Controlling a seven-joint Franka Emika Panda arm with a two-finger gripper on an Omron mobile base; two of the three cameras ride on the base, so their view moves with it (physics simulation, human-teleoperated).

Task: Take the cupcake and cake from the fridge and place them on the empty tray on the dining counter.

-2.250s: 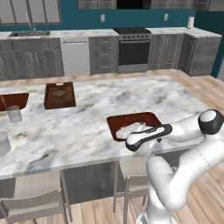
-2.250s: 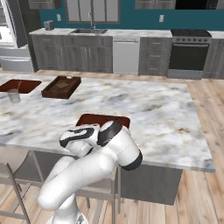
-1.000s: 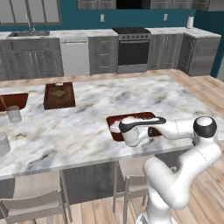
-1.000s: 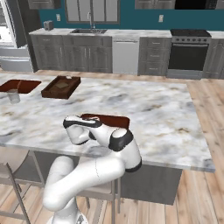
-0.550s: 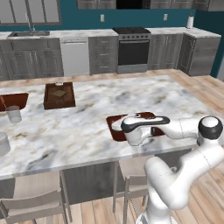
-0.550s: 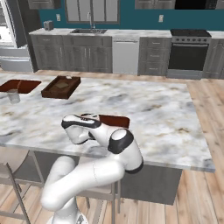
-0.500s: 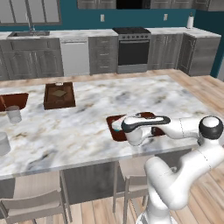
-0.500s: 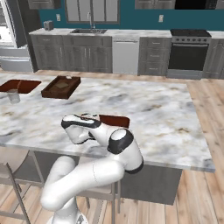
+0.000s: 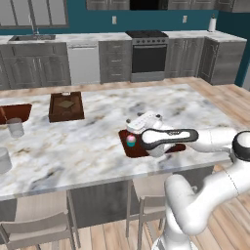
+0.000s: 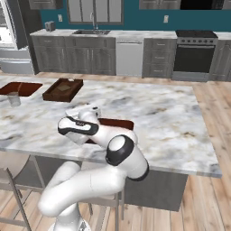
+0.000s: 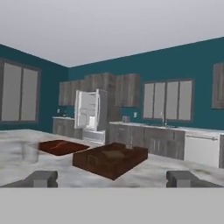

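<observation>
- Cupcake (image 9: 131, 141) sits on the tray (image 9: 133, 150), centre of your left base view, just left of the white hand.
- Gripper (image 11: 112, 178) fingers stand spread wide, pinching nothing.
- Fridge (image 11: 89, 114), door seemingly open, upper left of hand view.

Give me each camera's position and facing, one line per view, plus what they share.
Left base view: behind the arm to its left, looking down over the dining counter at the tray holding the cupcake; arm rises lower right, gripper.
Right base view: behind to its right, over the same counter; arm lower left.
Hand view: low along the counter, toward the box-like tray and open fridge; fingertips spread.
Shared: the counter and box-like tray appear in all three.
</observation>
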